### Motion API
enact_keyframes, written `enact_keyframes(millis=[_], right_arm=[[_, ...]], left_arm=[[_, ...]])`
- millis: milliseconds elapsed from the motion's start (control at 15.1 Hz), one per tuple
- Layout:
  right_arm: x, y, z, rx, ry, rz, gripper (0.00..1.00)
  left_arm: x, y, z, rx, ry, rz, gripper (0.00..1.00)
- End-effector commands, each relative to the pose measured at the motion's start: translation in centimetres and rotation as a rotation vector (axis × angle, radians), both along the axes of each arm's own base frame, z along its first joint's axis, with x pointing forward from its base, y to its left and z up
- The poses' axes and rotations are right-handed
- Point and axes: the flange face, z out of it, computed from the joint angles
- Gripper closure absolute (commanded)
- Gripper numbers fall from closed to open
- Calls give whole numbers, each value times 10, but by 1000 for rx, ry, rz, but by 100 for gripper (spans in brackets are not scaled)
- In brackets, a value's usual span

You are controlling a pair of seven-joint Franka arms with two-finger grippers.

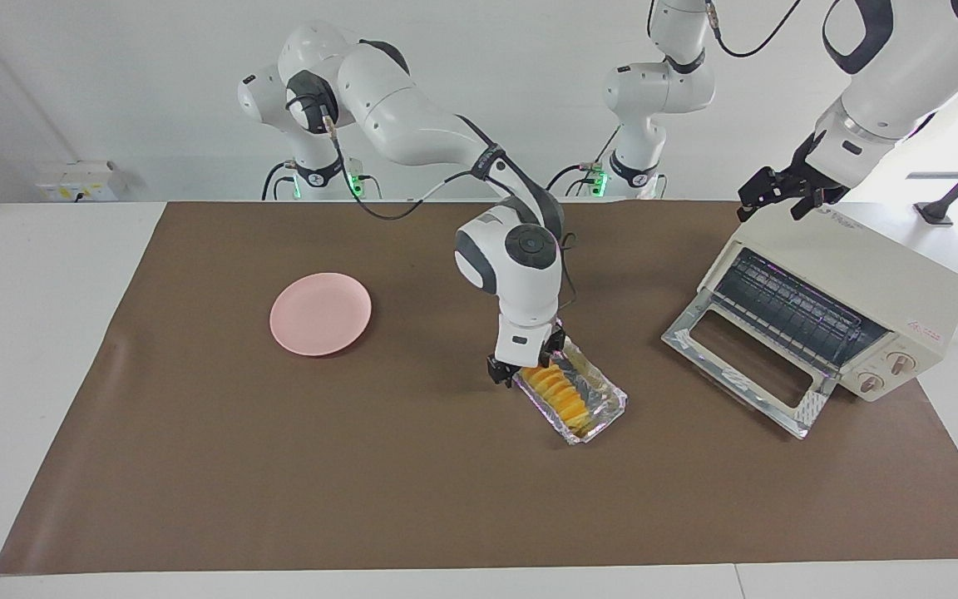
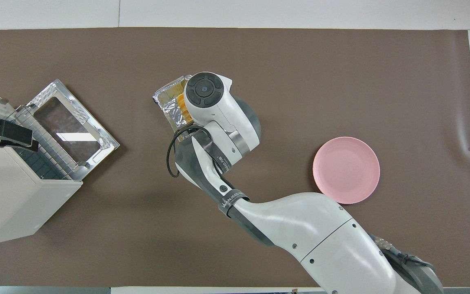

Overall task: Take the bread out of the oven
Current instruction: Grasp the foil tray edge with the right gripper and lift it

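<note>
Bread is out of the oven; only the pick-up and plating look left.

You have the bread (image 1: 558, 391) lying in the foil tray (image 1: 604, 409) on the mat (image 1: 279, 466), beside the oven (image 1: 853, 283), whose door (image 1: 745, 366) hangs open and whose rack looks bare. In the facing view the tray sits at about 9 o'clock from the door. Your right gripper (image 1: 526, 372) is down at the tray's robot-side end, fingers spread wide around the loaf's end, nothing gripped yet as far as you can judge. Your left gripper (image 1: 782, 193) waits over the oven's top; it is open. The plate (image 1: 320, 314), at 10 o'clock from the tray, holds nothing.
</note>
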Motion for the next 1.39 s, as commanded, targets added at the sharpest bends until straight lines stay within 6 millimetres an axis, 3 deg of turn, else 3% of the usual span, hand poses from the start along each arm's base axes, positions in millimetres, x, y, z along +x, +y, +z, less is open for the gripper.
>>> enact_keyframes(millis=[0, 397, 595, 727, 1058, 1190, 1322], right_arm=[[5, -1, -7, 14, -3, -14, 100], [4, -2, -4, 10, 4, -16, 100], [2, -5, 17, 11, 10, -23, 100], [0, -12, 49, 20, 23, -45, 100], [11, -62, 100, 12, 82, -127, 100], [26, -102, 119, 5, 87, -179, 100], [48, -158, 134, 3, 85, -252, 100]], left_arm=[[-7, 1, 1, 17, -16, 7, 0], [-7, 1, 1, 17, -16, 7, 0], [-7, 1, 1, 17, -16, 7, 0], [-7, 1, 1, 17, -16, 7, 0], [-7, 2, 1, 17, -16, 8, 0], [-7, 1, 1, 17, -16, 7, 0], [-7, 2, 1, 17, -16, 8, 0]])
